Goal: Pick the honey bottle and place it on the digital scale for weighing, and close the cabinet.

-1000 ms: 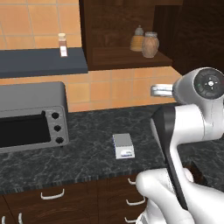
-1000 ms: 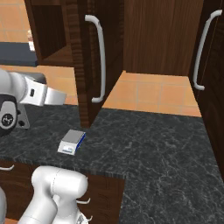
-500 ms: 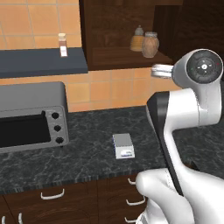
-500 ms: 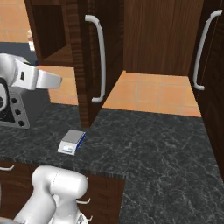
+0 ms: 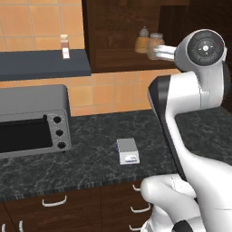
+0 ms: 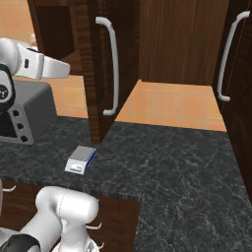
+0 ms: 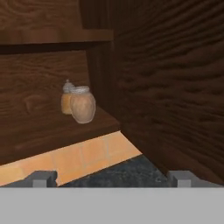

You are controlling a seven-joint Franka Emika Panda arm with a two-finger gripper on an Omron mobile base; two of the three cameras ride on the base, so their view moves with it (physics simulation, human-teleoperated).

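Honey bottle (image 7: 82, 104) stands on the open cabinet (image 7: 166, 87) shelf, touching or just before an amber bottle (image 7: 66, 99) behind it. Gripper (image 7: 111, 178) is spread open, empty, well short of the jar, which sits ahead and left of its 2 fingertips (image 7: 43, 178). Digital scale (image 5: 127, 151) lies bare on the counter (image 5: 90, 158).

Dark grained wood cabinet (image 6: 96, 74), glossy brown honey bottle (image 7: 82, 104), speckled stone-look counter (image 5: 90, 154)

The honey bottle (image 7: 82, 104) hides a small part of the amber bottle (image 7: 67, 97) behind it. The toaster oven (image 5: 31, 120) is cut off by the left edge. The scale's display (image 5: 131, 158) is too small to read.
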